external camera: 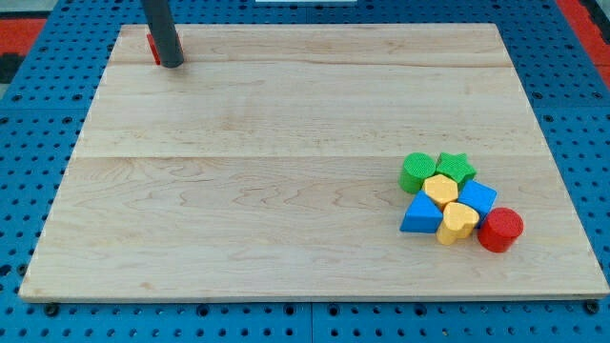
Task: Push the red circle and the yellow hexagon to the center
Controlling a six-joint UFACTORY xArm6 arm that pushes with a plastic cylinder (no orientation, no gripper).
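Standing at the view's top left, my tip (172, 64) holds nothing and touches a small red block (152, 46) partly hidden behind it. Both the red circle (500, 230) and the yellow hexagon (440, 189) sit in the lower-right cluster, well apart from the center, so nothing is done yet.

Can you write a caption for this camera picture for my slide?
My tip rests at the board's top left beside a red block, far from the red circle and yellow hexagon.
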